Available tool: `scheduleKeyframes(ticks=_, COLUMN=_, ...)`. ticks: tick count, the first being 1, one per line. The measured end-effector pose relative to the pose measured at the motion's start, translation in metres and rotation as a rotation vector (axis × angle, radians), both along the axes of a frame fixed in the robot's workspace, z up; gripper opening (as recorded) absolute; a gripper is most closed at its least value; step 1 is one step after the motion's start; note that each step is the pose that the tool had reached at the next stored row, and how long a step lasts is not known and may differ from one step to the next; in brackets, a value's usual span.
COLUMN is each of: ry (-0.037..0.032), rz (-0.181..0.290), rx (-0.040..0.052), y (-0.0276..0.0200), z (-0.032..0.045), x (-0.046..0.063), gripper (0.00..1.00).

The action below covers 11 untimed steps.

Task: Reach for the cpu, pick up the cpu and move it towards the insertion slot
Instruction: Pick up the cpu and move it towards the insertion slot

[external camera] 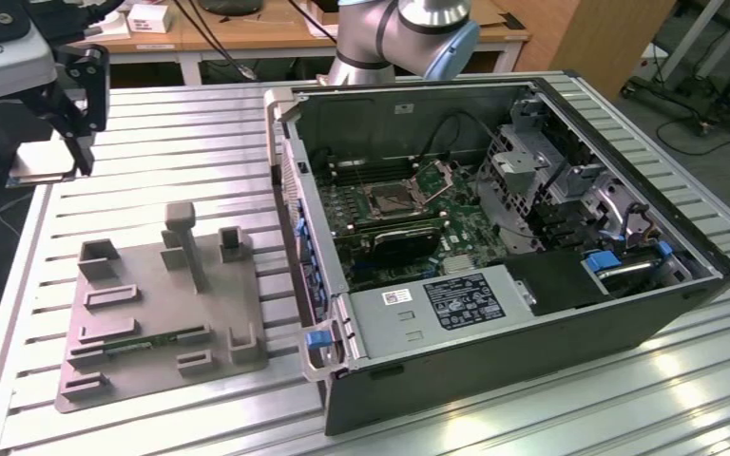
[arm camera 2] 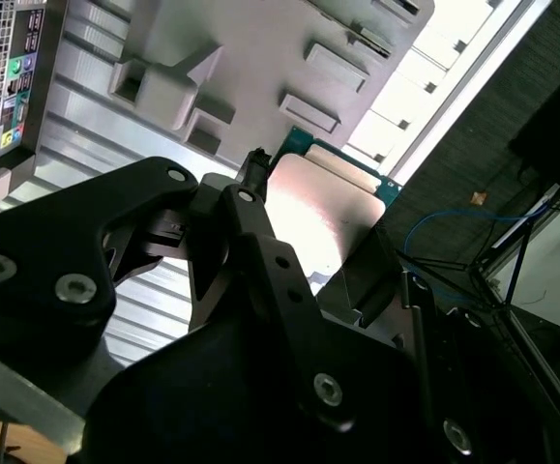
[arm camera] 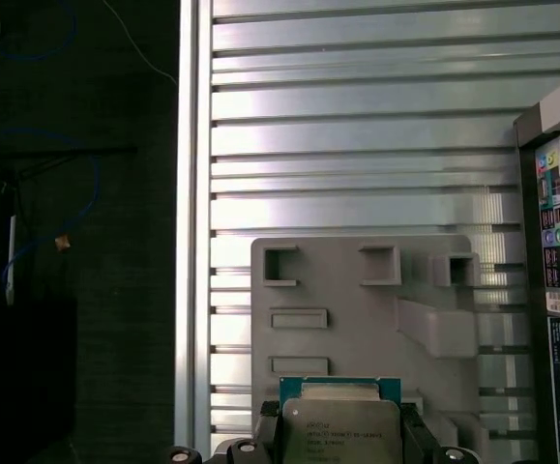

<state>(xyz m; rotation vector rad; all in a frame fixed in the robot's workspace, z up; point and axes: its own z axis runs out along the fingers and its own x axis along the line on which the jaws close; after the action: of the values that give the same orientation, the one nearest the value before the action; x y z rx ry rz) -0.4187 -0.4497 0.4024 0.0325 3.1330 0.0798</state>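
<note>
While the hand (external camera: pixel 50 169) hangs above the table's (external camera: pixel 187 123) edge at the exterior view's left, I log it as closed on the cpu (external camera: pixel 46 161). Both wrist views show the fingers (arm camera 2: pixel 249 198) pinching two opposite edges, with the chip held flat. The cpu is lifted clear of the grey tray (external camera: pixel 149 285) on the table below. The insertion slot (external camera: pixel 388 198) lies well apart from the hand, toward the exterior view's right. It sits inside the open computer case (external camera: pixel 467 332), with the case's side wall between the two. The slot's bracket appears raised. My judgement: pick-up done, most of the transfer remaining.
</note>
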Motion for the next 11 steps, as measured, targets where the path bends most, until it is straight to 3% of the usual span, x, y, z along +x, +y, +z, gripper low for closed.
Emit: scheduleKeyframes(ticks=11, ry=-0.0021, rz=0.000, rx=0.0000, y=0.0000, z=-0.0006, x=0.0049, gripper=0.55)
